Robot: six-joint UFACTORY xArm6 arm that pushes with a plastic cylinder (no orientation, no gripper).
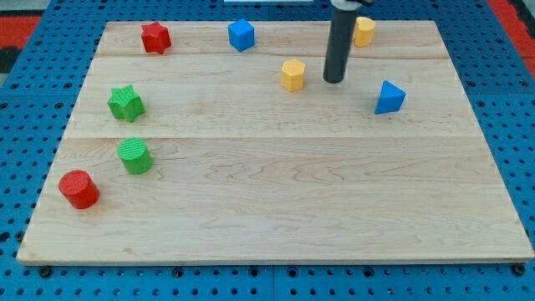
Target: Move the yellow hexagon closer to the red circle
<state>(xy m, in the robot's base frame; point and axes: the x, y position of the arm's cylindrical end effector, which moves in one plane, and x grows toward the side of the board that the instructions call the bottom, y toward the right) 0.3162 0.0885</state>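
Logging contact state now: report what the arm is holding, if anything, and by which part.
Nothing is held. My tip is a bare rod end on the board, just to the view's right of the yellow hexagon, with a small gap between them.

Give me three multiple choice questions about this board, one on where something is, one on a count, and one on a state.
1. Where is my tip relative to the yellow hexagon?
A. Just to its right in the view
B. At its lower left
C. Resting on top of it

2. How many green blocks are on the board?
A. One
B. Two
C. Three

3. Is my tip touching the yellow hexagon?
A. Yes, pressed against it
B. No, a small gap shows
C. The hexagon is hidden

Answers:
1 A: the rod's end sits right of the hexagon.
2 B: a green star and a green cylinder lie at the view's left.
3 B: bare wood shows between rod and hexagon.
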